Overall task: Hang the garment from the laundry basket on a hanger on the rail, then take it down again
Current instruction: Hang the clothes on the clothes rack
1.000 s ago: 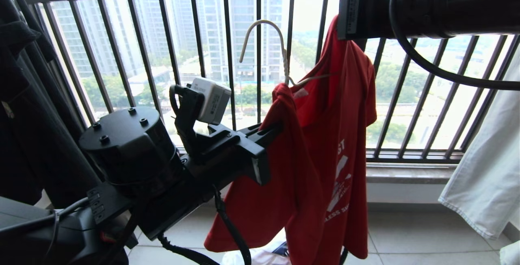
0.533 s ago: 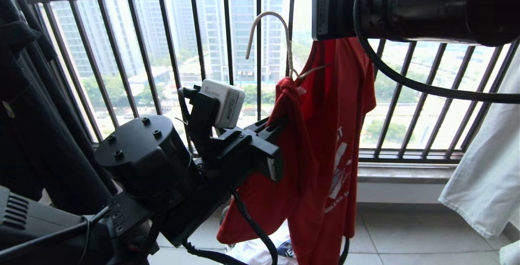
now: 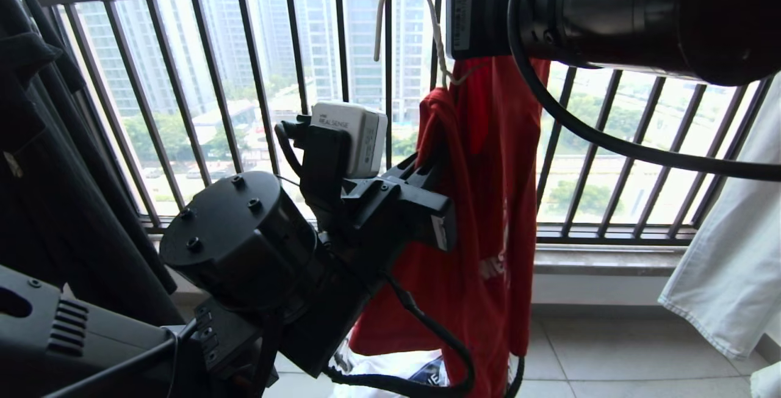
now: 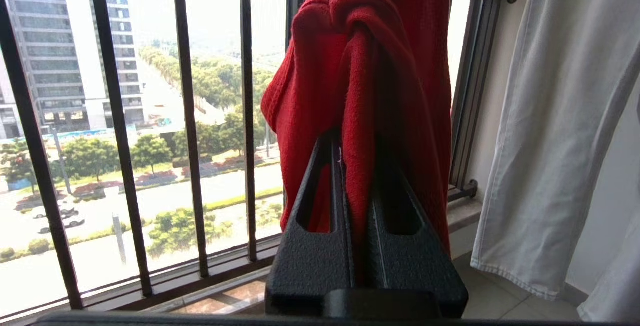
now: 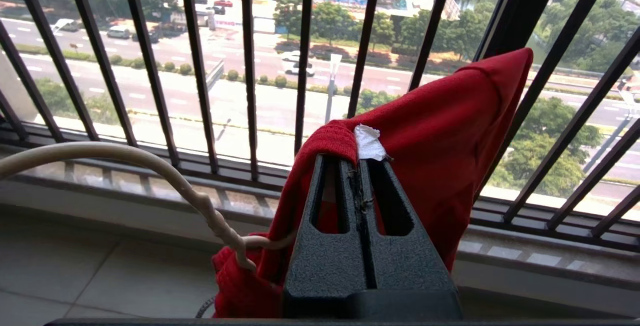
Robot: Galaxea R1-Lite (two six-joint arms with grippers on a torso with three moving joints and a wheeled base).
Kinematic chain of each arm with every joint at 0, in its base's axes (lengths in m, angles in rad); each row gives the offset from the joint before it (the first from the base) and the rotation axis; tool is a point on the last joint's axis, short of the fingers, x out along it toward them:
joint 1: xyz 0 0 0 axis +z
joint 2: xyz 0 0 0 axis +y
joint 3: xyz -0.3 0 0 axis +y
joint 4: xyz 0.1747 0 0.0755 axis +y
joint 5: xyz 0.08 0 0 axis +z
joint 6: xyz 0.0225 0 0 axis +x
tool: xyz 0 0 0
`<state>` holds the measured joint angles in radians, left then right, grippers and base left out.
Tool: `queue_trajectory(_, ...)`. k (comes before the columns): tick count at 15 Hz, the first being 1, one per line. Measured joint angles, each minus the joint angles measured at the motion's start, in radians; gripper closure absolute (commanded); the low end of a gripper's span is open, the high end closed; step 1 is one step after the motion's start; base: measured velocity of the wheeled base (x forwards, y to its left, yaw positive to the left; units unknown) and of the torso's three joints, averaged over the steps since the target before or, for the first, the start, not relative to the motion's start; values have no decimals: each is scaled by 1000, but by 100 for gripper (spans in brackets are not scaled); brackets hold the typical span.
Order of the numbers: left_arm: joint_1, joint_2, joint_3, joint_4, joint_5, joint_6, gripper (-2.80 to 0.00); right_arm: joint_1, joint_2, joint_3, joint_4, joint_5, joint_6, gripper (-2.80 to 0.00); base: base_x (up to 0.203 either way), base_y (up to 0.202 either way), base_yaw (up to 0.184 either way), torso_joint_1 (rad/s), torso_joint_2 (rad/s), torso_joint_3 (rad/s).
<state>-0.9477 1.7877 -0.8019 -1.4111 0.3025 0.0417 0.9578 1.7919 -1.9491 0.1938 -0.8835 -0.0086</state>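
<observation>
The red garment point(image 3: 488, 202) hangs in the air before the window, its neck threaded on the off-white wire hanger point(image 3: 415, 13), whose hook points up. From the left, my left gripper point(image 3: 436, 163) is shut on a bunched fold of the garment point(image 4: 350, 66) near the shoulder; the left wrist view shows my left gripper point(image 4: 357, 146) with red cloth pinched between its fingers. My right gripper point(image 5: 356, 163) is shut on the collar of the garment point(image 5: 450, 131) beside its white label, with the hanger point(image 5: 150, 166) wire running into the neck. The rail is out of view and the laundry basket is hidden.
A dark barred window railing point(image 3: 244, 80) runs close behind the garment. Black clothes point(image 3: 36, 141) hang at the left and a white cloth point(image 3: 732, 251) at the right. A white printed cloth point(image 3: 390, 367) lies low under the red shirt. The right arm point(image 3: 610, 13) crosses the top.
The left arm has lifted the garment and hanger higher; the hook now stands level with the railing's top bar. The left gripper has moved up and to the right, and the shirt hangs narrower.
</observation>
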Motion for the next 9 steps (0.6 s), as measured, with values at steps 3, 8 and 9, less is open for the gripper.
queue_trajectory(3,-2,14,-24,-25,15,0,0,3,0,0,-1,-5,0,0,0,0,0,0,0,0)
queue_trajectory(8,-3,34,-41,-65,16,0,0,25,1,0,-1,-7,-1,0,0,0,0,0,0,0)
queue_trajectory(9,-4,35,-41,-65,16,0,0,30,3,0,-1,-7,-1,0,0,0,0,0,0,0)
